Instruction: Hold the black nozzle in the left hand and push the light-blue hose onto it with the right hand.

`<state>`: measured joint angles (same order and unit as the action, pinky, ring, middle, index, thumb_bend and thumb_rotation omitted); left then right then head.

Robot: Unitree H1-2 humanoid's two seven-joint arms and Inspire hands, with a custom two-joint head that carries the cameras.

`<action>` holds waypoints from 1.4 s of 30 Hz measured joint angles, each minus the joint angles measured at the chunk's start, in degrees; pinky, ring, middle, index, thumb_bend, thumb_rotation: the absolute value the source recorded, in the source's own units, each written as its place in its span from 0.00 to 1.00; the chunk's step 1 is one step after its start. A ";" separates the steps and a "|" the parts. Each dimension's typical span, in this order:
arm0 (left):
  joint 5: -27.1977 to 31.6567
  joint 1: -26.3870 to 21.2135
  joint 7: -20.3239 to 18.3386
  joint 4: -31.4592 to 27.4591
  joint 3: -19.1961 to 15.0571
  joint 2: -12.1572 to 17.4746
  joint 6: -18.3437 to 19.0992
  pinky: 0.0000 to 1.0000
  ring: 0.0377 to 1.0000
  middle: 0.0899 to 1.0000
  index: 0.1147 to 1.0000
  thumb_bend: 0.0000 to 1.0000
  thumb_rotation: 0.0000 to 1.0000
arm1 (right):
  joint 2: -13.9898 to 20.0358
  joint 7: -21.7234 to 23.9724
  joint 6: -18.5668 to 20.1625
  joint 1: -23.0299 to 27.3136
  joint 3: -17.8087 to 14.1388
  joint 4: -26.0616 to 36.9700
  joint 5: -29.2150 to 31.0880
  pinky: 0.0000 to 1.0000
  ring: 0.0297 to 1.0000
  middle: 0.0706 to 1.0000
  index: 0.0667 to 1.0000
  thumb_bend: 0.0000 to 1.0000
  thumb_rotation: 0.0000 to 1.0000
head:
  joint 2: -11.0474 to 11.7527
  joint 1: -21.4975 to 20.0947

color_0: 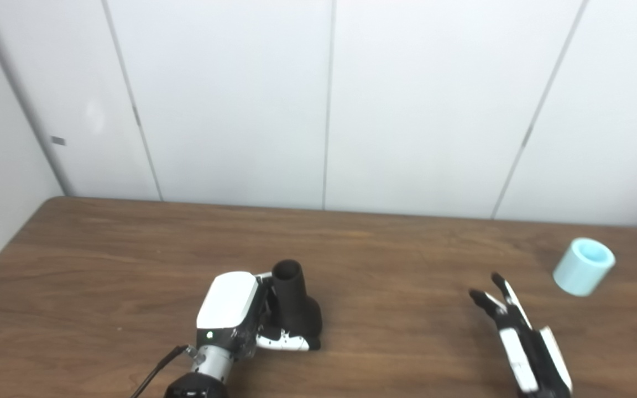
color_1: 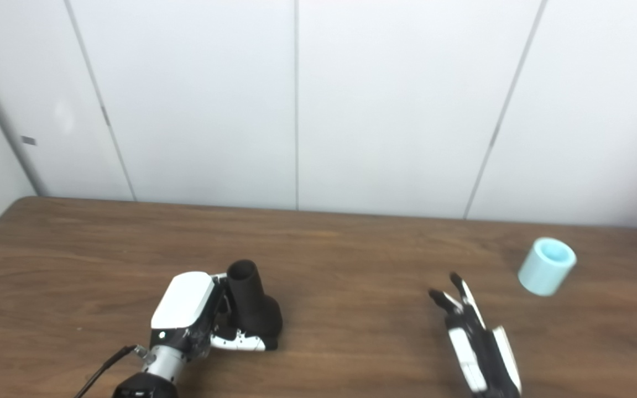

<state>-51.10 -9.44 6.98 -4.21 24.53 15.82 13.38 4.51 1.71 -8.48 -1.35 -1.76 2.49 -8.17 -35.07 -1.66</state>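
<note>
The left hand [color_0: 241, 318] covers the 9 o'clock side of the black nozzle [color_0: 295, 304]; contact behind the palm is hidden. The right hand [color_0: 520, 342] and both forearms are cut off at the 6 o'clock edge. The light-blue hose [color_0: 584, 266] interior depth is indeterminate.

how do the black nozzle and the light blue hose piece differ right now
The black plastic nozzle is dark, with a narrow neck widening to a broad base; the light-blue hose piece is a pale, short, plain cylinder. The nozzle stands near upright, with the left hand at its base; the hose piece is upright, untouched, beyond the open right hand. The nozzle sits left of centre, the hose piece far right. Both are hollow, with open tops, on the brown wooden table.
</note>
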 measured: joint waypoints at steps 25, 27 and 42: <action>-4.74 2.70 -0.62 -2.24 5.32 -1.81 -3.72 0.39 0.34 0.35 0.42 0.50 0.00 | 2.31 -4.45 12.80 1.11 -2.10 10.07 -9.92 0.76 0.79 0.77 0.76 0.66 0.29 | -2.99 -11.07; -4.59 2.71 -0.62 -2.21 5.32 -1.79 -4.32 0.40 0.34 0.36 0.42 0.50 0.00 | 5.05 -4.44 13.68 3.22 -2.61 10.51 -11.97 0.78 0.80 0.77 0.76 0.70 0.26 | -2.99 -12.04; -4.13 3.08 -0.91 -2.22 4.86 -1.73 -5.56 0.43 0.39 0.40 0.42 0.50 0.00 | 30.82 4.97 19.09 17.73 2.36 4.41 -35.24 0.99 0.99 0.87 0.81 0.90 0.25 | -3.69 -13.10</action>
<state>-55.23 -6.36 6.07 -6.43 29.39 14.09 7.82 35.33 6.68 10.61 16.38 0.60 6.90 -43.42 -38.76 -14.76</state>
